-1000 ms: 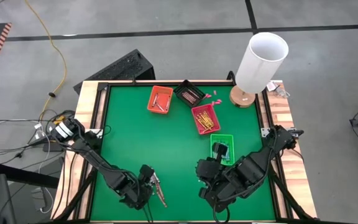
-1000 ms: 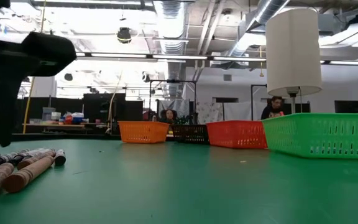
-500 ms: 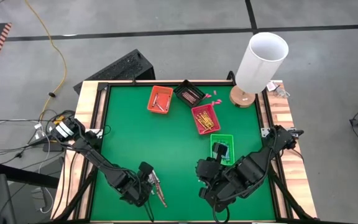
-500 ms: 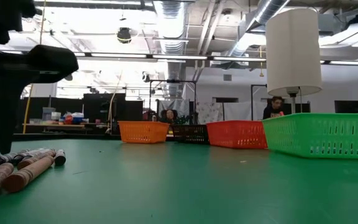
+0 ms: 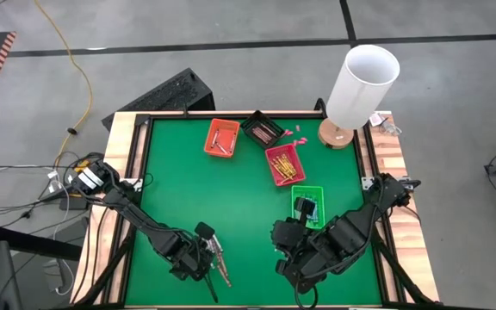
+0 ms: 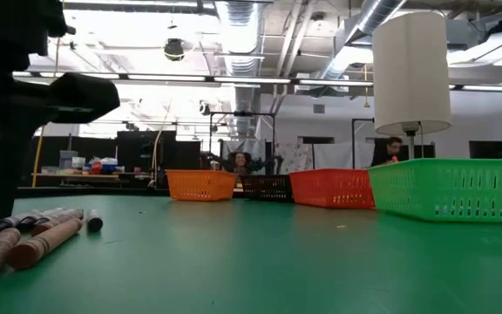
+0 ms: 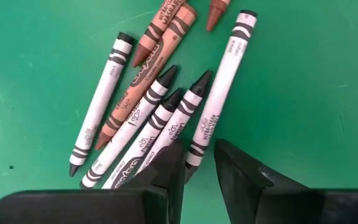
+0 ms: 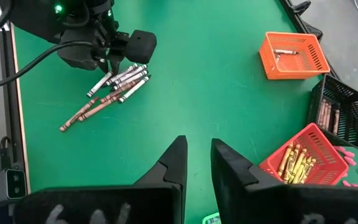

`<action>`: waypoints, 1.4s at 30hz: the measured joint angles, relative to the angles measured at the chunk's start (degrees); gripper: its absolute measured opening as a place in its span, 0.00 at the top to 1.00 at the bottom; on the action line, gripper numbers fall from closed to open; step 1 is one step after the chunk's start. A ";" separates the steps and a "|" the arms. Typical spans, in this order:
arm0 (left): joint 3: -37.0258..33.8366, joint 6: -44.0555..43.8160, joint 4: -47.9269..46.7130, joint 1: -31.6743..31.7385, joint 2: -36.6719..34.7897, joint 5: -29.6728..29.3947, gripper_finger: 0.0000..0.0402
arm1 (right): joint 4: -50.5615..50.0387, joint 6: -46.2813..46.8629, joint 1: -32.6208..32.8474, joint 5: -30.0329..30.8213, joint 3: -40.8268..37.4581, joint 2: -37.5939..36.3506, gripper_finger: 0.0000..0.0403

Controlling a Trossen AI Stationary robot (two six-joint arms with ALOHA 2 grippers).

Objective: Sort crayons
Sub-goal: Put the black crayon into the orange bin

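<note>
A pile of crayons (image 5: 220, 267) lies flat on the green table (image 5: 231, 198) near its front edge. Some are white-wrapped with dark tips (image 7: 142, 118), some brown (image 7: 160, 37). My left gripper (image 7: 199, 162) points steeply down over the pile. Its fingers stand close on either side of the near end of one long white-wrapped crayon (image 7: 219, 93). My right gripper (image 8: 199, 155) hangs high over the front right of the table, fingers a little apart with nothing between them. The low view shows the pile (image 6: 33, 235) beside the left gripper (image 6: 3, 174). My left gripper comes from above, its fingers (image 7: 173, 165) across the long white-wrapped crayon at its near end (image 7: 196, 152). I cannot tell whether the fingers touch it. The crayon lies flat on the table.
Four small trays stand toward the back: orange (image 5: 221, 138), black (image 5: 263, 129), red (image 5: 284, 164) with yellow-orange crayons, and green (image 5: 307, 205) in front of the right arm. A white lamp (image 5: 360, 86) stands at the back right. Pink bits (image 5: 300, 133) lie near it.
In the low view my left gripper has edged sideways along the pile. A short dark-tipped crayon at the pile's edge has slid a little along the table. My right arm has kept still.
</note>
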 joint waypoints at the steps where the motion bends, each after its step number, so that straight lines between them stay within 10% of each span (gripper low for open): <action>1: 0.00 0.08 0.01 0.18 0.00 0.12 0.80 | 0.00 0.00 0.00 0.00 0.00 0.02 0.83; 20: 0.02 1.15 0.39 2.11 -0.02 4.46 0.98 | 0.00 -0.02 0.36 0.00 0.00 0.02 0.83; 42: 1.30 -8.29 2.04 2.10 -0.48 -6.22 1.00 | 0.00 1.22 7.44 13.99 0.00 0.02 0.83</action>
